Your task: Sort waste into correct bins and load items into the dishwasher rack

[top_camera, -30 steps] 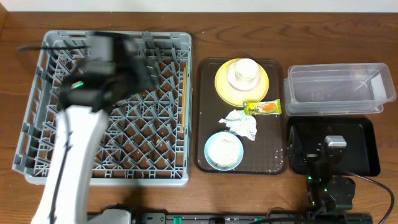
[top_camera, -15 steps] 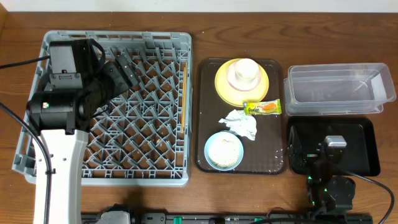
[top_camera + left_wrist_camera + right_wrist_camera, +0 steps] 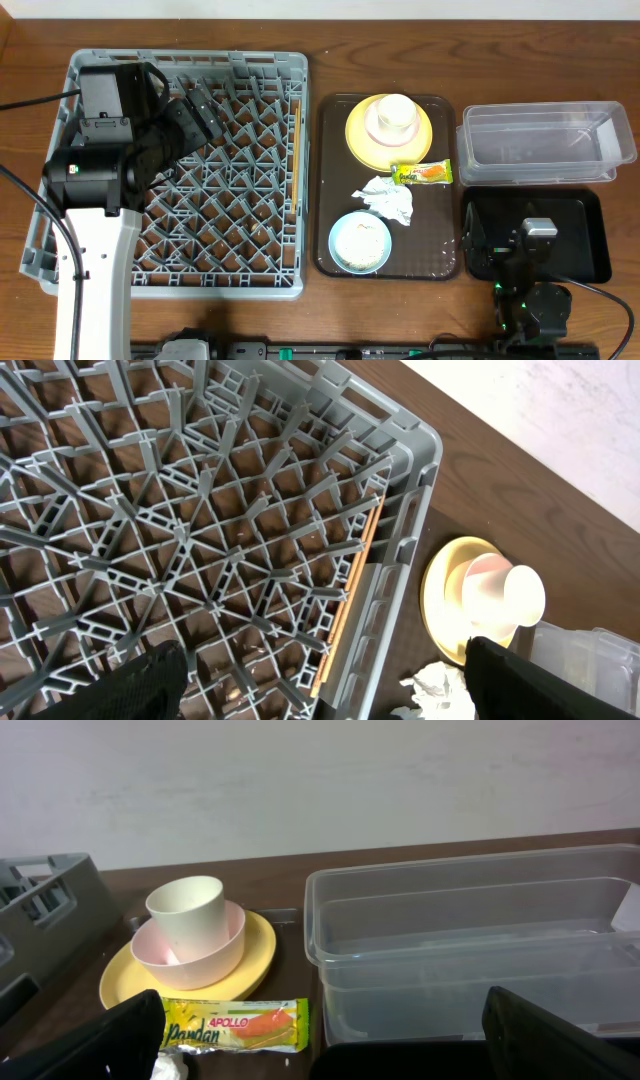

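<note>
Worktop (image 3: 380, 310): dark brown wood, grain runs left-right. Brown tray (image 3: 432, 240) lies flat on it, right of centre, rounded corners, raised rim, long side front-back. Plain white wall (image 3: 300, 780) behind worktop's far edge.

Left arm (image 3: 95, 180) has swung left across the dishwasher rack (image 3: 180, 288). A second ago it was a blurred mass over the rack's upper middle, white link slanting up from the lower left; now it's sharp and sits over the upper-left part, white link running almost straight up from the front edge of the desk (image 3: 400, 310). Its claw (image 3: 203, 112) has shifted left with it and now points right over the upper-left pegs, jaws apart, nothing between them.
</note>
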{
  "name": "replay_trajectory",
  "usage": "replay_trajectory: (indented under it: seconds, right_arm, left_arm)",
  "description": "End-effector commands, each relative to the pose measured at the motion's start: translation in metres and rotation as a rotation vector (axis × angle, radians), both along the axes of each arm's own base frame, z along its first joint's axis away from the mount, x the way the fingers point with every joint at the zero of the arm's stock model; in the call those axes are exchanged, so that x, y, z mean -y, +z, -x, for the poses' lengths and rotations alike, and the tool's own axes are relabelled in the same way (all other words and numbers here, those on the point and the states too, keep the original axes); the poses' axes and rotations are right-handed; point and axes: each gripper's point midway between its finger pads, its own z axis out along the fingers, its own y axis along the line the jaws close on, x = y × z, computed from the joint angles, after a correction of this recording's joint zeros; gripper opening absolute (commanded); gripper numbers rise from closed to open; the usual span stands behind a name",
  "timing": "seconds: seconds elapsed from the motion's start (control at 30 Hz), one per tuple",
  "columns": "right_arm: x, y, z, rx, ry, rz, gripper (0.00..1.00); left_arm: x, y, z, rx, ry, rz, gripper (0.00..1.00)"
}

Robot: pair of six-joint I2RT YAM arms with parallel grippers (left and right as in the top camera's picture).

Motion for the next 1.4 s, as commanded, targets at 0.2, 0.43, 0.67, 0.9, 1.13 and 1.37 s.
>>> replay_trajectory:
  seconds: [0.2,0.43,0.67,0.9,1.13,1.37]
  right_arm:
    - [0.005,-0.002,0.000,-0.005,-0.021,0.009,0.99]
    - [-0.003,-0.003,0.000,-0.013,0.019,-0.061,0.99]
    - [-0.017,-0.002,0.007,-0.132,0.072,-0.278,0.99]
    - [-0.021,0.045,0.011,-0.317,0.090,-0.184,0.99]
    - [-0.027,0.109,0.003,-0.645,0.104,-0.177,0.99]
    - [-0.063,0.147,-0.020,-0.784,0.293,-0.290,0.97]
  left_arm:
    - [0.000,0.002,-0.001,0.005,-0.007,-0.002,0.91]
    - [0.000,0.002,-0.001,0.004,-0.007,-0.002,0.91]
    - [0.000,0.002,-0.001,0.004,-0.007,-0.002,0.91]
    - [0.000,0.002,-0.001,0.004,-0.007,-0.002,0.91]
    - [0.000,0.002,-0.001,0.004,-0.007,-0.002,0.92]
    - [0.000,0.002,-0.001,0.004,-0.007,-0.002,0.92]
